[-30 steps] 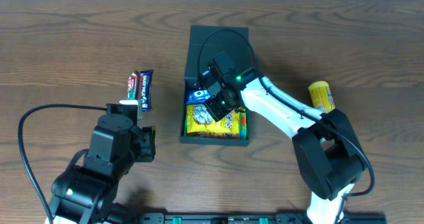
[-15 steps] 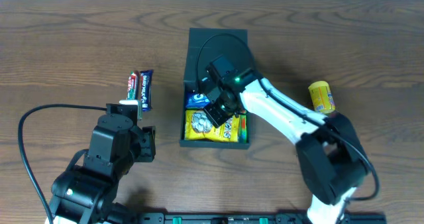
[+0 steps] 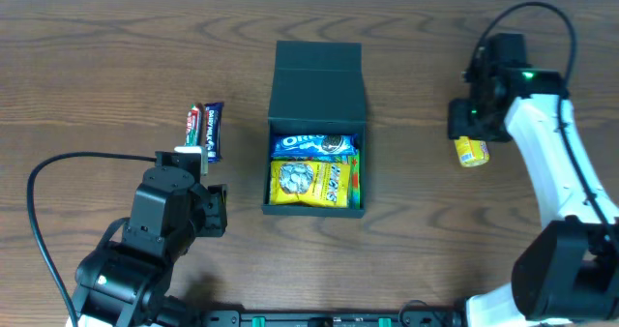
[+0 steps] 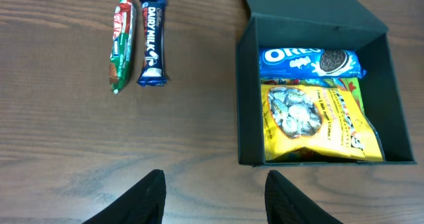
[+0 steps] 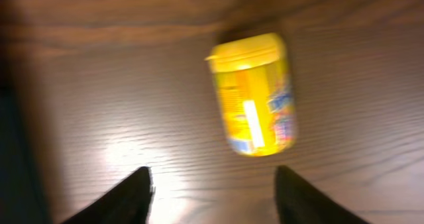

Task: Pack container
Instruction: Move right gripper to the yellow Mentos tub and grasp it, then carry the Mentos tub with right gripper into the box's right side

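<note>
The dark teal container [image 3: 269, 177] stands at mid-table with its flap lid [image 3: 317, 80] folded back. Inside lie a blue Oreo packet [image 3: 311, 145] and a yellow snack packet [image 3: 309, 183]. In the left wrist view the container [image 4: 246, 98] is at the right, and my left gripper [image 4: 213, 184] hovers open over bare wood in front of it. My right gripper [image 5: 212, 184] is open and empty, just short of a yellow can [image 5: 255, 95] lying on its side. From overhead that can [image 3: 471, 151] is at the far right, partly under the right wrist.
A red-green bar [image 3: 193, 126] and a blue Dairy Milk bar [image 3: 213, 131] lie side by side left of the container. Seen from the left wrist, they lie at upper left [image 4: 119, 44] [image 4: 152, 42]. A black cable [image 3: 58, 172] loops at the left.
My right arm has come out of the container and swung to the far right over the yellow can, its jaws now open. The yellow packet stays in the box. The left arm is still.
</note>
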